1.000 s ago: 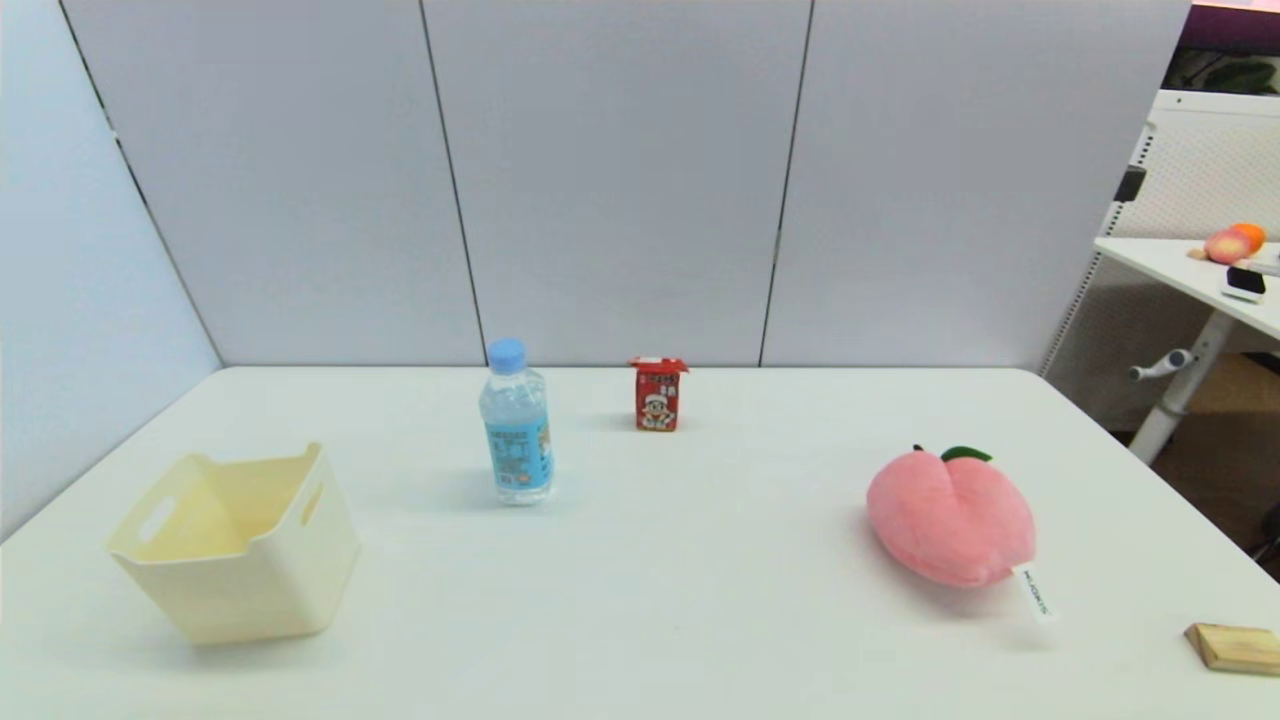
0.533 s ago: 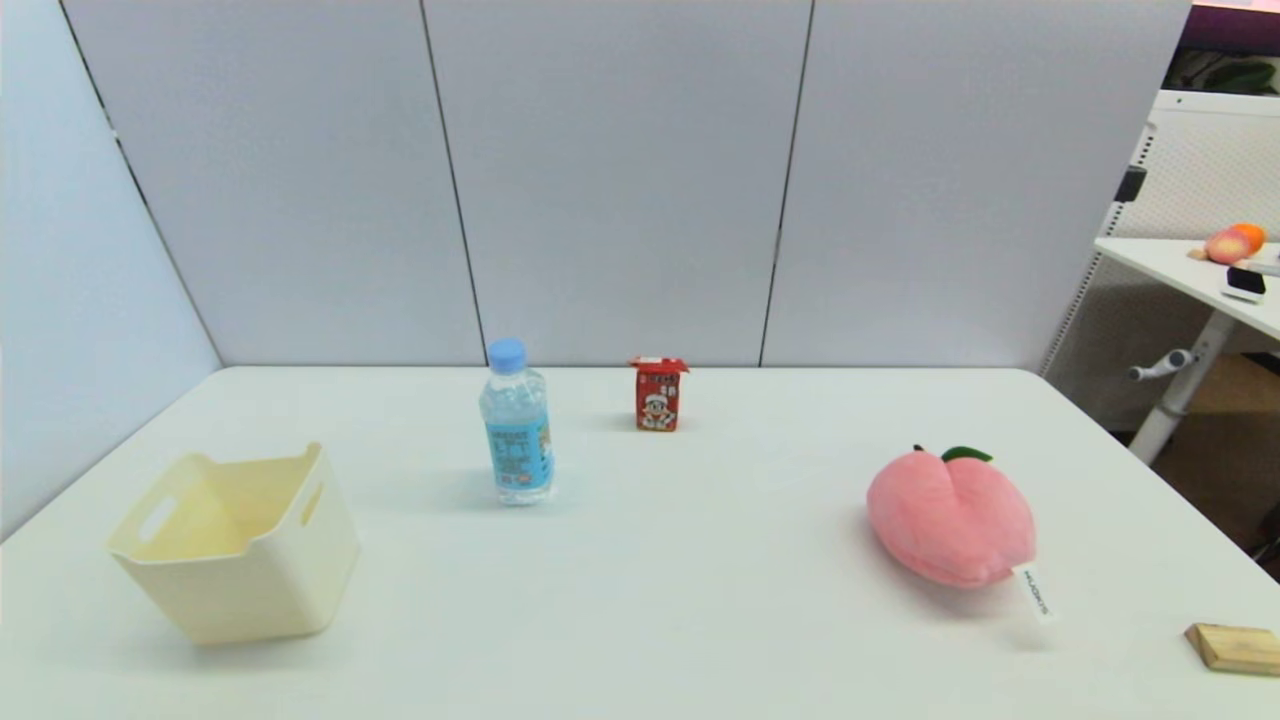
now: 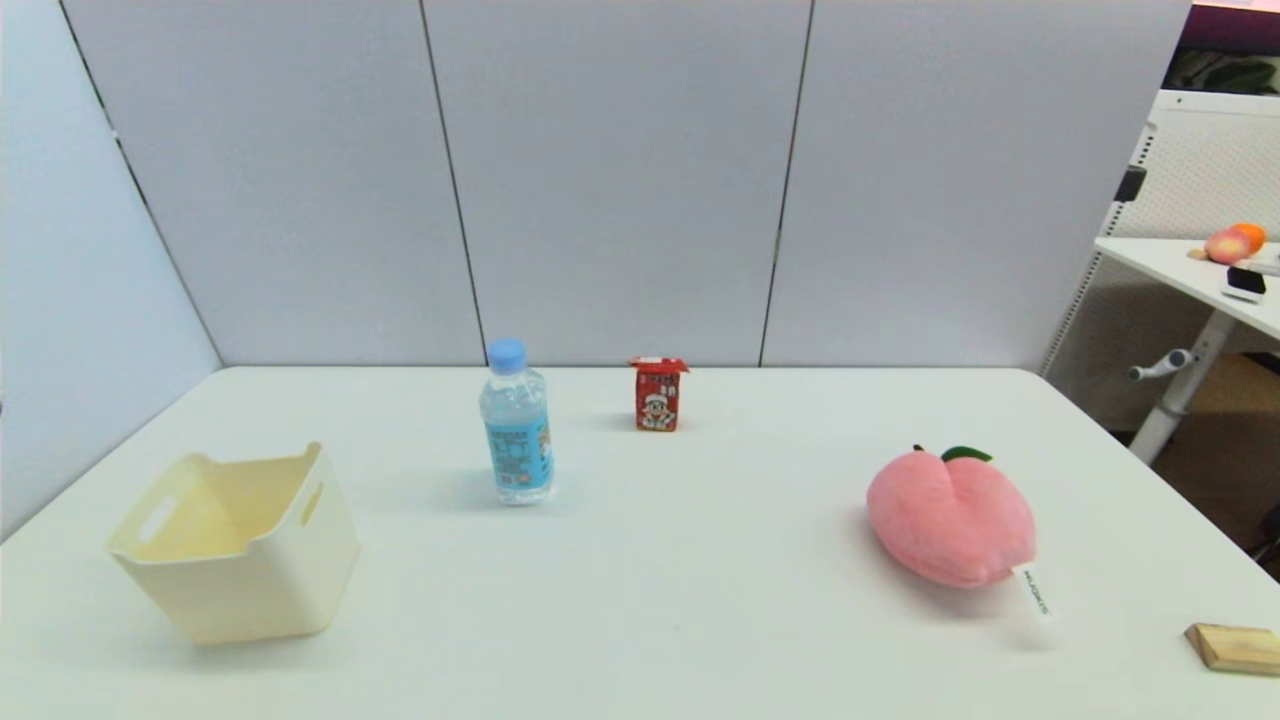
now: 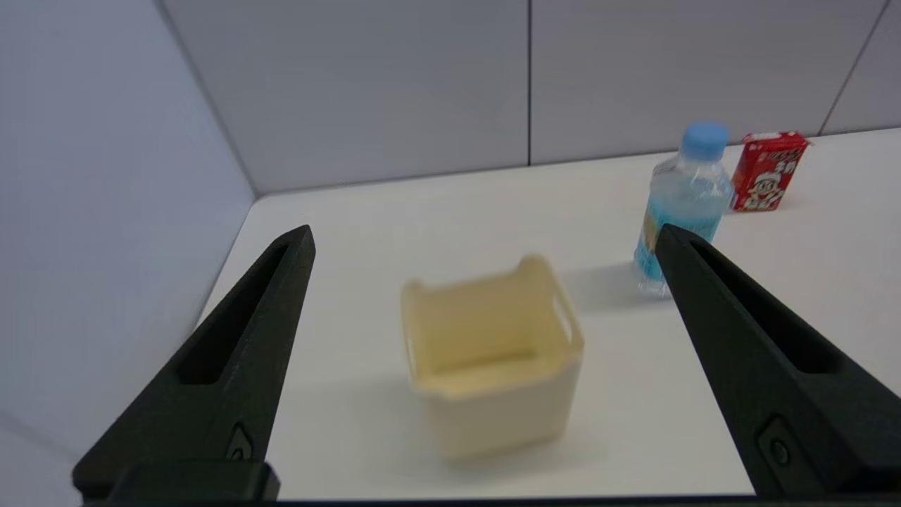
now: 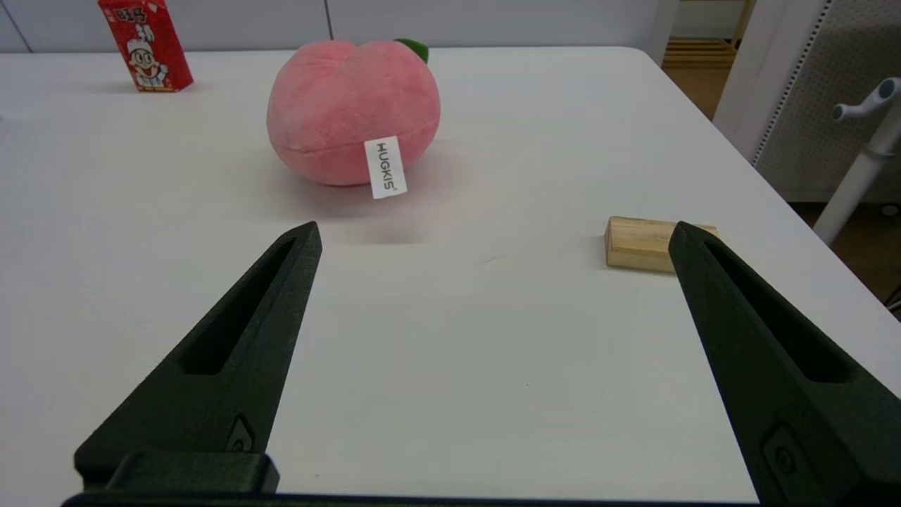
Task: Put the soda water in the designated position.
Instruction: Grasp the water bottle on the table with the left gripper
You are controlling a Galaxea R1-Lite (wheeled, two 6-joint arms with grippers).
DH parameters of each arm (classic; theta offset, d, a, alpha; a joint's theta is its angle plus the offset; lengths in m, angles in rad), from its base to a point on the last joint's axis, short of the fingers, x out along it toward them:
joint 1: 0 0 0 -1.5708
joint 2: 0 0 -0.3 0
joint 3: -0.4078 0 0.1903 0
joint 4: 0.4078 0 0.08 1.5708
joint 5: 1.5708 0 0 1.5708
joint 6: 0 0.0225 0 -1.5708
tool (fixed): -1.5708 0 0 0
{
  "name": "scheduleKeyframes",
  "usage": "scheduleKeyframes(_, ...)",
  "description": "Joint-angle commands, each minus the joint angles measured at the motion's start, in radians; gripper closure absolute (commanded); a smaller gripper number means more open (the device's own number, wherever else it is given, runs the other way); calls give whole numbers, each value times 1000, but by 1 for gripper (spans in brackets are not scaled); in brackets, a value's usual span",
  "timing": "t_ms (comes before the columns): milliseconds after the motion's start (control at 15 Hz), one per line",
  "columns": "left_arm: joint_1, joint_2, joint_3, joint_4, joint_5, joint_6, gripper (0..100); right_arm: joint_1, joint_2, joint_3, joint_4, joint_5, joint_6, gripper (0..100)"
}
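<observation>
Soda water in a small clear plastic bottle [image 3: 517,425] is being kept upright, cap up, on the white surface [image 3: 640,600]; the cream plastic bin [image 3: 240,545] is being left empty; the left claw [image 4: 482,236] and right claw [image 5: 493,232] are being held spread.

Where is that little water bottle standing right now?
The water bottle stands upright left of centre in the head view, between the cream bin and the red carton.

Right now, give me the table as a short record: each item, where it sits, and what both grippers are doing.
soda water: upright, mid-table, untouched
red carton: upright, behind the bottle, to its right
cream bin: near left, nothing visible inside
plush peach: right side
wooden block: near right edge
left gripper: open, holding nothing, above the bin side
right gripper: open, holding nothing, near the block
</observation>
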Motion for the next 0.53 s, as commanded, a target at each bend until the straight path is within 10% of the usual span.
scheduleKeyframes(67, -112, 552, -468, 105, -95, 101, 0, 0, 0, 0, 0, 0, 0, 0)
scheduleKeyframes(533, -211, 879, -669, 110, -131, 98, 0, 0, 0, 0, 0, 0, 0, 0)
